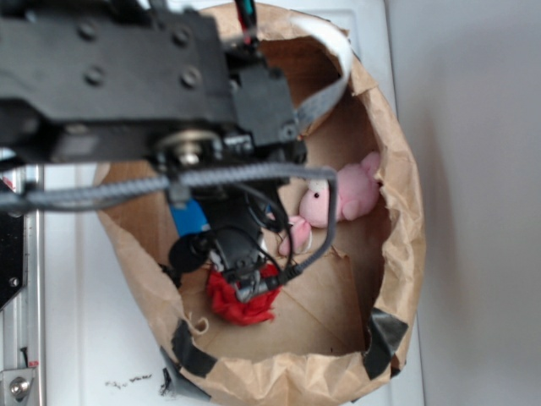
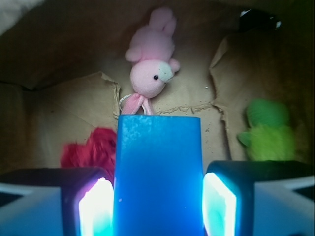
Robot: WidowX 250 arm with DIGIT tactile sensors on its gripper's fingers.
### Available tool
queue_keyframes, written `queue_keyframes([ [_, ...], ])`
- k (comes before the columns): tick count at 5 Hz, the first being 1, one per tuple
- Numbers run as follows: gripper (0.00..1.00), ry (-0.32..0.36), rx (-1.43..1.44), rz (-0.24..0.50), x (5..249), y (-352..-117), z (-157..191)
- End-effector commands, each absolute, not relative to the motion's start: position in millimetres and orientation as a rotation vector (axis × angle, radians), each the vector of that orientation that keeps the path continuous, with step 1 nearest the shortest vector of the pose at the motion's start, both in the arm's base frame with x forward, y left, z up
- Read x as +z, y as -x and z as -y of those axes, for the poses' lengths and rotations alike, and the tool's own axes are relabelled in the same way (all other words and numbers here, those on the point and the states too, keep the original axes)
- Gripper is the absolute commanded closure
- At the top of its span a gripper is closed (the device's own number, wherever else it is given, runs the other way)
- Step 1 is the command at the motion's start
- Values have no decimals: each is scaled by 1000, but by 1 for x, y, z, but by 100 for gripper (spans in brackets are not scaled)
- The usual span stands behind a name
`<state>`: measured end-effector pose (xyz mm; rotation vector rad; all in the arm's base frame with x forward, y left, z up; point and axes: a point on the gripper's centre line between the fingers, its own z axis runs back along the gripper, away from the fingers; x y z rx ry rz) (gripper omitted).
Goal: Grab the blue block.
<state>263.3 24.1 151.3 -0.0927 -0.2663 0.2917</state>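
A boxy black metal robot arm (image 1: 127, 76) is showing round screws, a grey braided cable (image 1: 127, 190) and thin black wires (image 1: 279, 220).

Exterior view: we look steeply down from above into a brown paper bag (image 1: 397, 211), close in; the black robot arm (image 1: 127, 76) blocks the upper left of the picture.

Wrist view: we sit low inside the bag, just behind the gripper (image 2: 157, 206), facing down onto the bag floor. Very near; the blue block (image 2: 158, 172) fills the centre foreground.

Shared by both: the pink plush toy (image 1: 342, 196) (image 2: 150, 64), the red cloth lump (image 1: 243, 298) (image 2: 93, 150), and the blue block (image 1: 189, 216).
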Motion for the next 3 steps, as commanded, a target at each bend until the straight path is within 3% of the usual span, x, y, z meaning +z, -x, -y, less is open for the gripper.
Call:
queue_keyframes([
  [1,100,57,239,375,211,-260,-32],
  [3,100,6,202,424,204,-264,-26],
])
